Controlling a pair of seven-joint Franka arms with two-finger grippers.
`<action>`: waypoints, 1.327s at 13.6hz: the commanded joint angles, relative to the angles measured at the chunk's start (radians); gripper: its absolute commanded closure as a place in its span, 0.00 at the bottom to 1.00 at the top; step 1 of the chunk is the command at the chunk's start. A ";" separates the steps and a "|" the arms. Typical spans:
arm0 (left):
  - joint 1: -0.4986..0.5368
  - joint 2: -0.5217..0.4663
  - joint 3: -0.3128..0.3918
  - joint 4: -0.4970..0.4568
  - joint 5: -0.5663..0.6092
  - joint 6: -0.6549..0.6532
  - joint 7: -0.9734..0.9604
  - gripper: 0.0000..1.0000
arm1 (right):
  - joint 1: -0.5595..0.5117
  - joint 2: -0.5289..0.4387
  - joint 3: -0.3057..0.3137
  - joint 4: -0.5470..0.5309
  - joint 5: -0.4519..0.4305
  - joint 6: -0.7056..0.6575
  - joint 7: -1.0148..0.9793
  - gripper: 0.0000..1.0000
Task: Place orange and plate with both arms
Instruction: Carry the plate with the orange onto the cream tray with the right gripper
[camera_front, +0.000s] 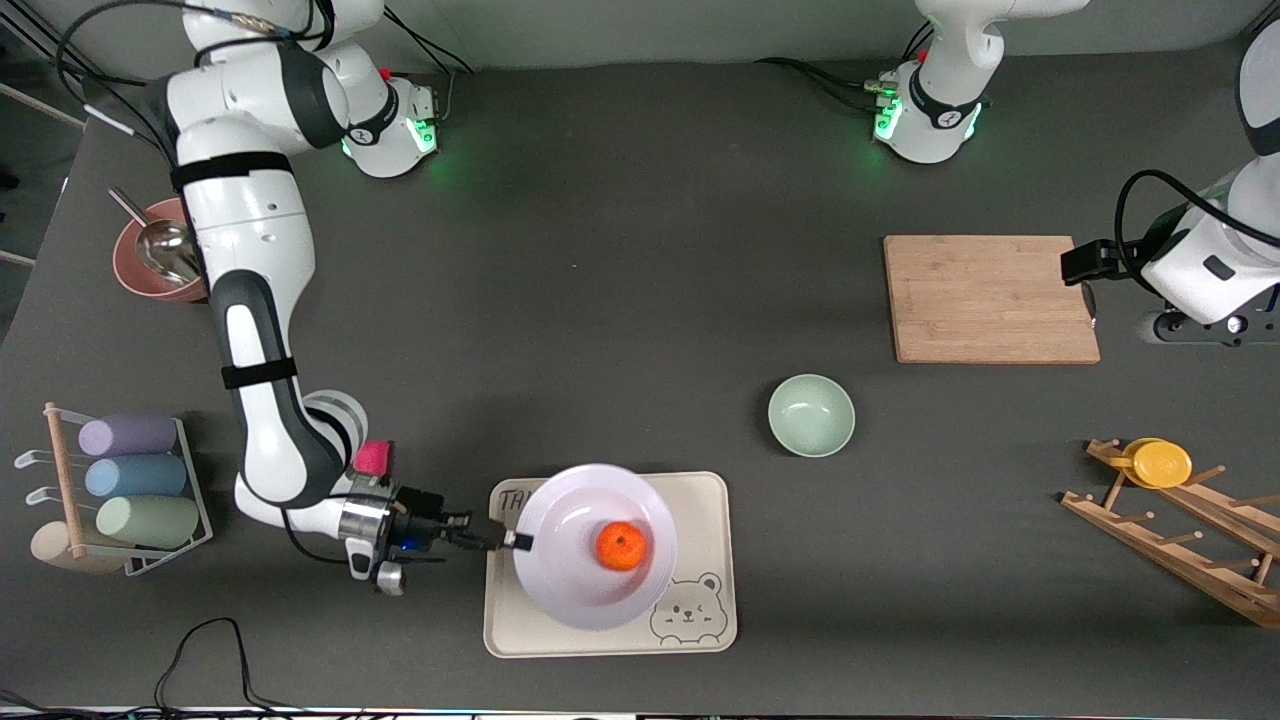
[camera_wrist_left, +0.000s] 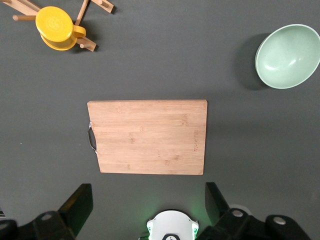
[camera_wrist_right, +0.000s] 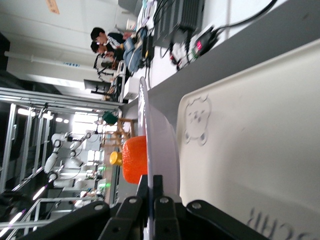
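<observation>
The white plate is over the cream bear-print tray, near the front camera. The orange sits in the plate's hollow. My right gripper is shut on the plate's rim at the edge toward the right arm's end. In the right wrist view the fingers pinch the rim of the plate, with the orange on it and the tray under it. The plate is held up off the tray. My left gripper waits open and empty, high by the cutting board.
A pale green bowl stands between the tray and the cutting board. A yellow cup hangs on a wooden rack at the left arm's end. A rack of pastel cups and a pink bowl with a spoon stand at the right arm's end.
</observation>
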 joint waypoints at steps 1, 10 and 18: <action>-0.014 0.006 0.007 0.016 0.016 -0.018 -0.012 0.00 | 0.002 0.105 -0.012 0.159 0.007 0.054 0.043 1.00; -0.014 -0.001 0.005 0.020 0.009 -0.049 -0.012 0.00 | 0.017 0.145 -0.003 0.155 0.001 0.090 0.046 1.00; -0.014 -0.001 0.005 0.023 0.007 -0.049 -0.010 0.00 | 0.026 0.101 -0.016 0.203 -0.470 0.094 0.197 0.00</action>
